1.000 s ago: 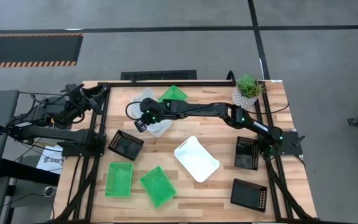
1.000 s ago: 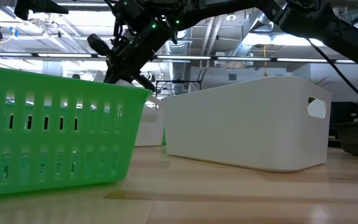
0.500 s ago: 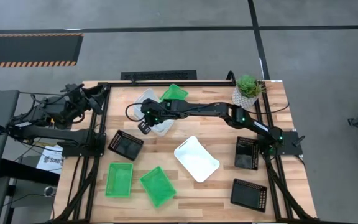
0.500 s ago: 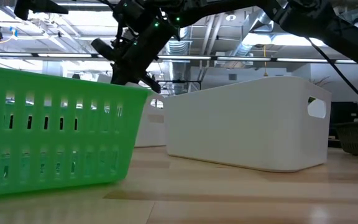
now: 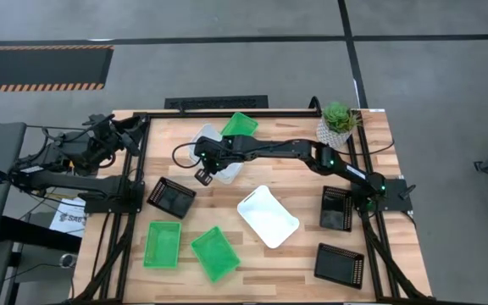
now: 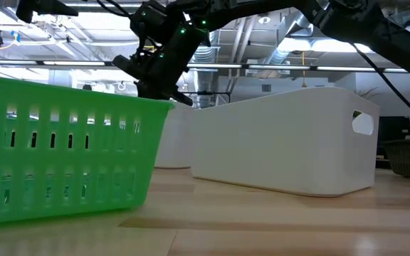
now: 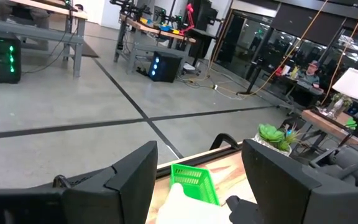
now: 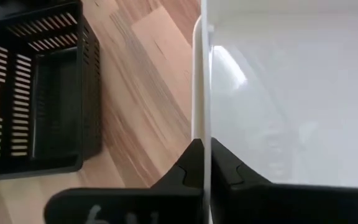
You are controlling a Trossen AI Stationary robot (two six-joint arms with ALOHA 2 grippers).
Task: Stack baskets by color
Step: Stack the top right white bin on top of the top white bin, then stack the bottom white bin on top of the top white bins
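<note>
Right wrist view: right gripper (image 8: 202, 163) pinching white basket (image 8: 291, 93) rim; left gripper (image 7: 197, 180) open

Three green baskets (image 5: 163, 244), three black mesh baskets (image 5: 171, 196) and one potted plant (image 5: 338, 122) sit on the worktop (image 5: 295, 174). White baskets (image 5: 267, 216): one alone, plus apparently two nested near the far edge.

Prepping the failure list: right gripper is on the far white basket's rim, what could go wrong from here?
1. The right gripper pinches only the thin rim of the white basket; it could slip out or tip.
2. The green basket leans against that white basket, so moving it may knock the green one over.
3. The black basket sits nearby and could be bumped.
</note>
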